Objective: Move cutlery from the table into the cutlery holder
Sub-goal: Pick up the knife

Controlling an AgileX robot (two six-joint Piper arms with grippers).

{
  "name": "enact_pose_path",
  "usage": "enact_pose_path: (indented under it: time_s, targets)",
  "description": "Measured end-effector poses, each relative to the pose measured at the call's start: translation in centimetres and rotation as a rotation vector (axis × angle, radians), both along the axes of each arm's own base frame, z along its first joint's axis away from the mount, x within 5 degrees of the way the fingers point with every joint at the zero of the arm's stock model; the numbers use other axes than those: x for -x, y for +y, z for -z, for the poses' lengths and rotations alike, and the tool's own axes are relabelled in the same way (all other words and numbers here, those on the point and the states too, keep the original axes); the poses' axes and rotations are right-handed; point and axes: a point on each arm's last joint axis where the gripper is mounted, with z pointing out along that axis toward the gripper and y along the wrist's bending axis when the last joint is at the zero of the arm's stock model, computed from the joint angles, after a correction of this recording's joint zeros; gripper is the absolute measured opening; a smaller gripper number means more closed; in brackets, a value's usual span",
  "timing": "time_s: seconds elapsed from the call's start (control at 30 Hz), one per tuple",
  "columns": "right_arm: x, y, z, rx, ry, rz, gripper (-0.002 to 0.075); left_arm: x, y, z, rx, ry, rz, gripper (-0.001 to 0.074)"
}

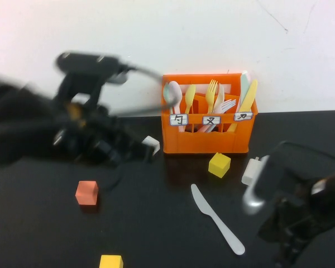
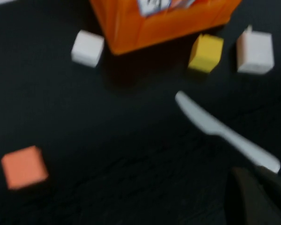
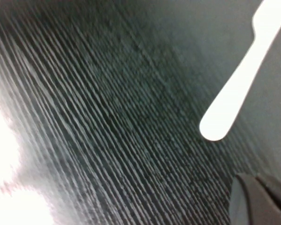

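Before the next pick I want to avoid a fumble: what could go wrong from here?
1. The grey knife lies flat on the glossy table; the shut right gripper, just beyond its handle end, may slide it rather than grasp it.
2. The yellow block and white block sit between knife and cutlery holder; a low carry could knock them.
3. The holder's right compartment already holds a yellow knife, so insertion could jam.
The left gripper is shut.

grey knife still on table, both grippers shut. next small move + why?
Probably open the right gripper and lower it over the handle of the flat light grey plastic knife. That knife lies loose on the glossy black table, in front of the orange slotted cutlery holder, with the right gripper shut close beside its handle. The left gripper, also shut, hangs farther left.
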Motion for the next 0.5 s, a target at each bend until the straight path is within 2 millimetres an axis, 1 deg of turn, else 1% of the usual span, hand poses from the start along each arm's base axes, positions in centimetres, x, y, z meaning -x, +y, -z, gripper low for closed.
enact_pose_path:
  time_s: [0.1,0.2,0.33,0.43,0.5]
  targets:
    - [-0.5,1.4,1.1,0.076,0.017,-0.025,-0.0002,2.0,1.5,0.6,-0.015,-0.009,-0.017,0.0000]
    - [-1.0,2.6,2.0,0.131,0.018,-0.041,-0.0002,3.8,2.8,0.8,-0.015,-0.025,-0.043,0.0000]
    - [-1.4,4.0,3.0,0.180,0.009,-0.087,-0.0002,6.4,4.4,0.9,0.028,-0.043,-0.069,-0.0001]
    - [-1.7,5.2,3.8,0.210,0.006,-0.120,-0.0002,8.4,5.5,1.6,0.071,-0.061,-0.077,0.0000]
    - [-2.0,5.9,4.3,0.228,0.011,-0.129,-0.0002,9.8,6.3,2.4,0.083,-0.067,-0.082,0.0000]
